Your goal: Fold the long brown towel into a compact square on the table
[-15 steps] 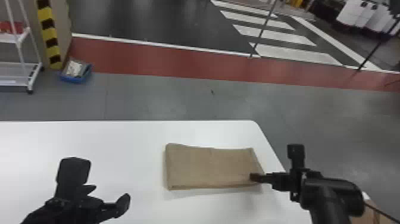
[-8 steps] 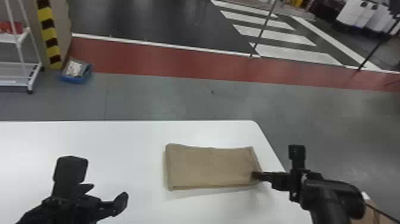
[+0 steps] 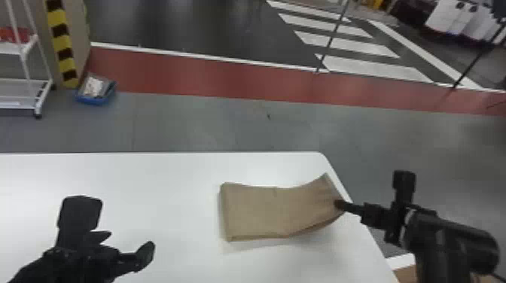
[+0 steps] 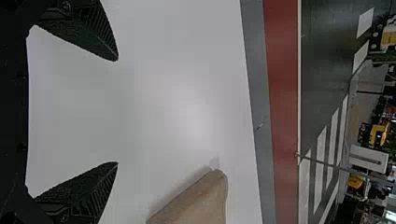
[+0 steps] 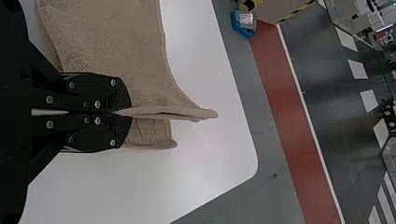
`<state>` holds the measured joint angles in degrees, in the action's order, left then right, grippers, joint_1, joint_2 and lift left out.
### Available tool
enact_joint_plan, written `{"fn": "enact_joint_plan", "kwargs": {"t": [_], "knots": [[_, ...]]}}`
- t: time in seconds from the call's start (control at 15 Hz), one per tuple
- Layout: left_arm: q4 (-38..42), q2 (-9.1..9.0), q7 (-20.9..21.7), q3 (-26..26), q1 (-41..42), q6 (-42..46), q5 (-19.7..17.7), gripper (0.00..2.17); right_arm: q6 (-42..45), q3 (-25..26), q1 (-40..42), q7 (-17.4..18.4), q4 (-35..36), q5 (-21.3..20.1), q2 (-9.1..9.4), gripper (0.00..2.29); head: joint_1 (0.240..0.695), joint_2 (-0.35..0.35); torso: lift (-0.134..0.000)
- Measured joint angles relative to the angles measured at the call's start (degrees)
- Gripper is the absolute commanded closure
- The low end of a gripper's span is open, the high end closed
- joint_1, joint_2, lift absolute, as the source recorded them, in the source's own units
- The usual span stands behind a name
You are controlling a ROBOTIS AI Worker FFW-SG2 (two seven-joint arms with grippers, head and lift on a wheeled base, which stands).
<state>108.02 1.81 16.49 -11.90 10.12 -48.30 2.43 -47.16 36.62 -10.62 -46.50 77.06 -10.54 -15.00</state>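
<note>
Right gripper is clamping the towel's right end; left gripper is hovering left of it, jaws apart. Nothing's bracing the towel, so pulling is risking skewed layers.

No text, label, brand, number or sign can be read in any of the views

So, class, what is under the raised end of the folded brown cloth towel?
Under the raised end, a lower towel layer sticks out, with the flat white table beneath; anything farther in is covered.
</note>
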Motion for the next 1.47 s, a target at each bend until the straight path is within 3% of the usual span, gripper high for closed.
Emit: {"fn": "enact_joint_plan", "kwargs": {"t": [0.27,0.4,0.53,1.13,1.47], "knots": [[0.2,0.04,0.5,0.8,0.1,0.0,-0.1,0.09,-13.3,-5.3,-1.1,-0.4,12.6,0.0,3.38,1.77,0.695,-0.350,0.000],[0.3,0.04,0.8,1.6,0.2,0.0,-0.1,0.10,-14.0,-10.2,-0.4,-0.3,15.9,-1.6,5.51,1.77,0.695,-0.350,0.000],[0.6,0.04,1.0,2.4,0.5,0.0,-0.3,0.10,-11.9,-11.9,-0.6,0.1,15.0,-3.0,6.51,1.77,0.695,-0.332,0.000],[0.3,-0.05,1.1,2.4,-0.5,0.0,0.0,0.12,-7.5,-7.3,0.2,-1.0,12.7,-2.2,6.17,1.77,0.695,-0.350,0.000],[-0.3,-0.05,1.1,1.7,-1.0,0.0,0.1,0.14,2.4,-1.3,4.8,-3.2,8.6,-2.6,4.11,1.77,0.695,-0.350,0.000]]}}
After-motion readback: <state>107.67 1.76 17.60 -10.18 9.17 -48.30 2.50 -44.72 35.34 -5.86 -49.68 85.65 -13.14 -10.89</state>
